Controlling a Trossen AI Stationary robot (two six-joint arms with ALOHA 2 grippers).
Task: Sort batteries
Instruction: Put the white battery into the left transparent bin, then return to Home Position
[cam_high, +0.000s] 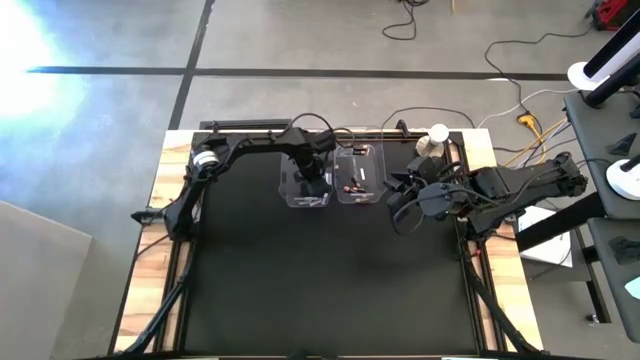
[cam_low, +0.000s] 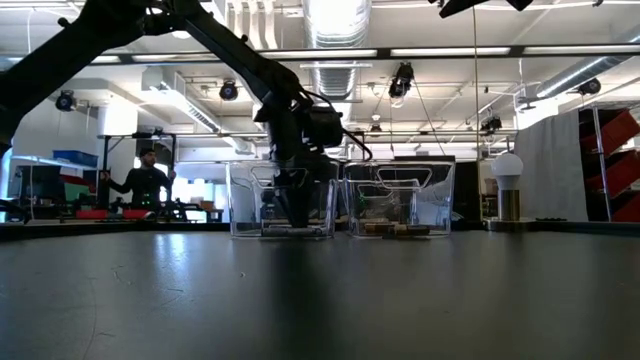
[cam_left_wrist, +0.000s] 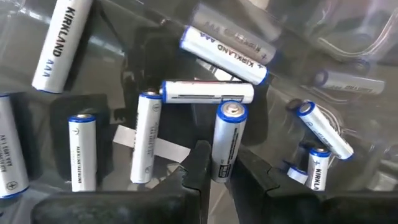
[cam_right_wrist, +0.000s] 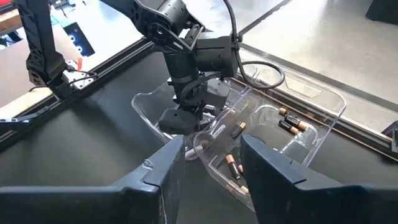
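Your left pincer (cam_left_wrist: 217, 177) is down inside the left clear rectangular plastic bin (cam_high: 304, 180), upper centre of the high view. In the left wrist view its two dark fingers (cam_left_wrist: 199, 162) are clamped on the lower end of one white blue-capped AAA battery (cam_left_wrist: 227, 140), which stands between them with its silver terminal pointing away from the pincer. Other white AAA batteries (cam_left_wrist: 146, 144) lie loose on the bin floor around the pincer: one crosswise (cam_left_wrist: 208, 91) just past the gripped cell's tip, one angled (cam_left_wrist: 225, 46) toward the top of that frame, more at the left edge and at the lower right.

Your right pincer (cam_right_wrist: 208, 158) hangs over the black tabletop (cam_high: 320, 290) just right of the second clear plastic bin (cam_high: 358, 176), right of centre in the high view. Its fingers stand apart with nothing between them. In the right wrist view that bin holds the dark copper-ended batteries (cam_right_wrist: 289, 121), a few at centre right and a few (cam_right_wrist: 233, 165) lower centre, close ahead of the right pincer but not touching it.

A round gold-and-white knob object (cam_high: 436, 134) stands on the tabletop's upper right. In the low view, a person (cam_low: 145, 180) stands in the room at far left.
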